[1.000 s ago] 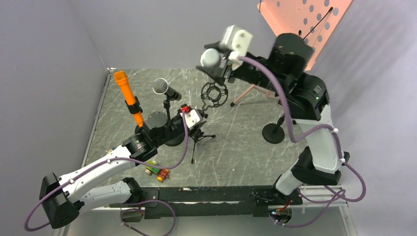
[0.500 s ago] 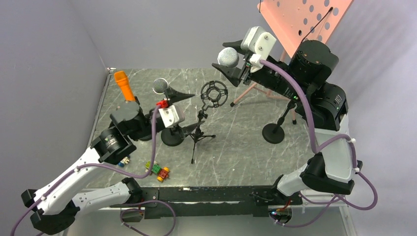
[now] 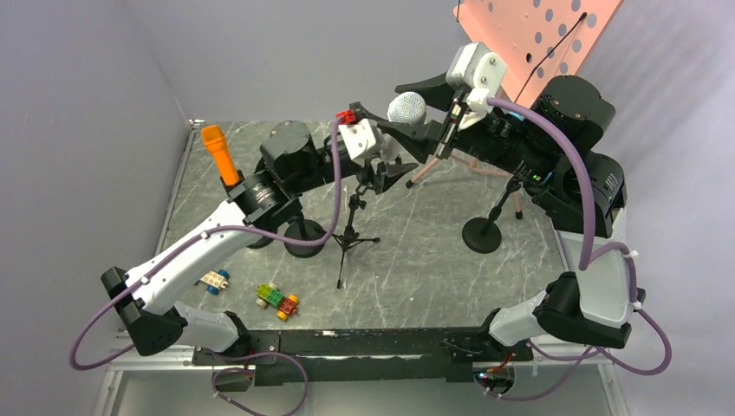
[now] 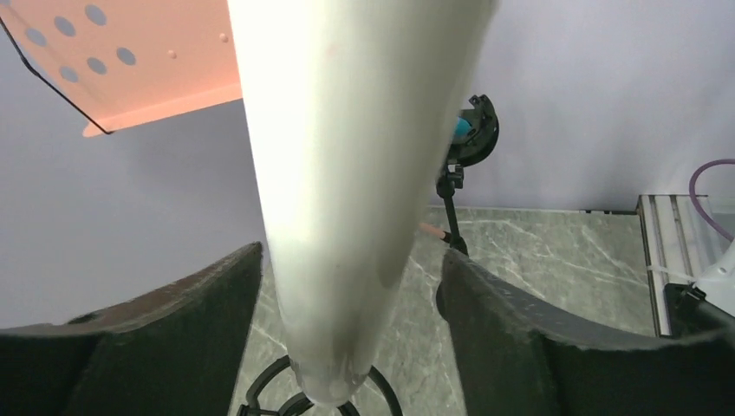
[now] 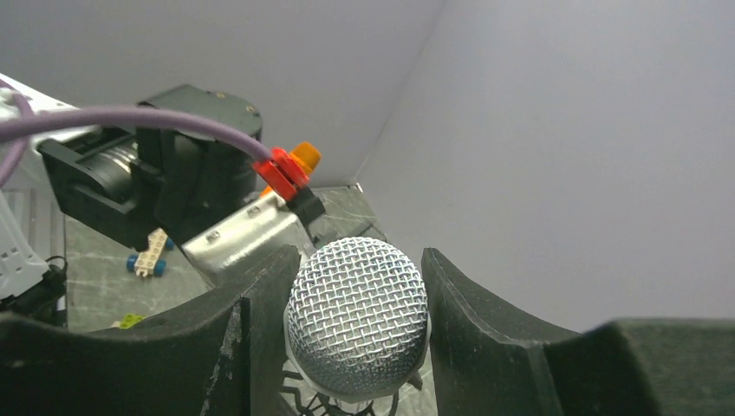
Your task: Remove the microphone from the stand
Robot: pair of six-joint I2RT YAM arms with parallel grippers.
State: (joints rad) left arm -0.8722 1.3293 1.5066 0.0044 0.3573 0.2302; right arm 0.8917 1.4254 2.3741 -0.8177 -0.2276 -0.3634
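The microphone has a silver mesh head and a white body. My right gripper is shut on the microphone just below the head, holding it in the air above the stand. The stand is a small black tripod with a ring mount directly below the microphone's tail. My left gripper is open, with a gap between each finger and the white body. In the top view the left gripper covers the ring mount.
An orange microphone stands clipped at the back left. A round black base lies under the left arm. An orange perforated music stand rises at the back right on thin pink legs. Toy bricks lie near the front.
My left gripper opened, left the tripod and swung up and right to straddle the microphone's body. My right gripper carried the microphone a little further right.
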